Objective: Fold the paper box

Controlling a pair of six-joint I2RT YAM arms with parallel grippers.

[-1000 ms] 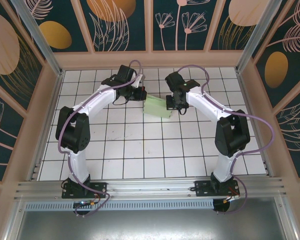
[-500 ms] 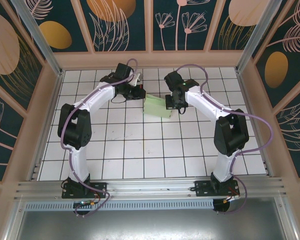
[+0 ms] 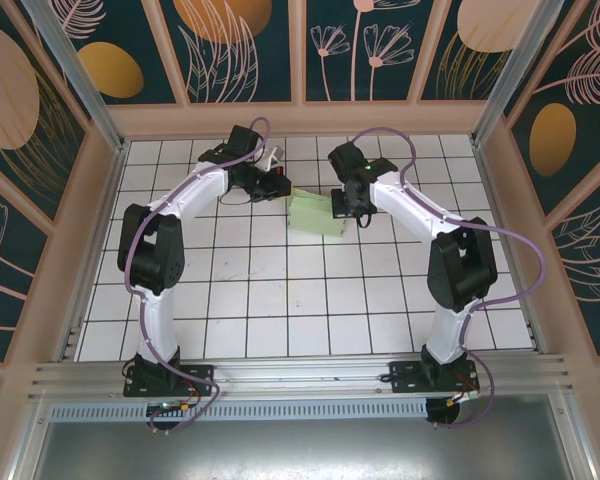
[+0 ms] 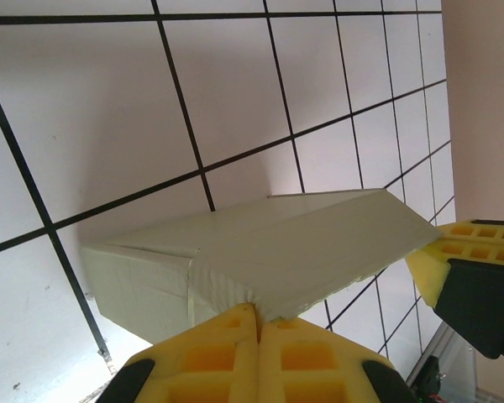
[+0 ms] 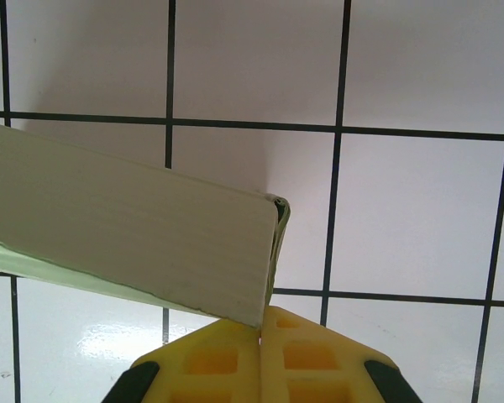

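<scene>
Paper box (image 3: 312, 214): a pale green partly folded shape over the far half of the white gridded table (image 3: 280, 310). The left gripper (image 3: 284, 188) meets the box at its 10 o'clock corner and the right gripper (image 3: 338, 207) at its 3 o'clock edge. The left arm (image 3: 150, 260) and right arm (image 3: 460, 265) arch inward from the 6 o'clock side.

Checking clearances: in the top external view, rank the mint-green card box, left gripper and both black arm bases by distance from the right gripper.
1. Pale mint-green card box, at the right gripper's jaws.
2. Left gripper, at the box's other end.
3. Right arm's black base, near table edge.
4. Left arm's black base, opposite near corner.
</scene>
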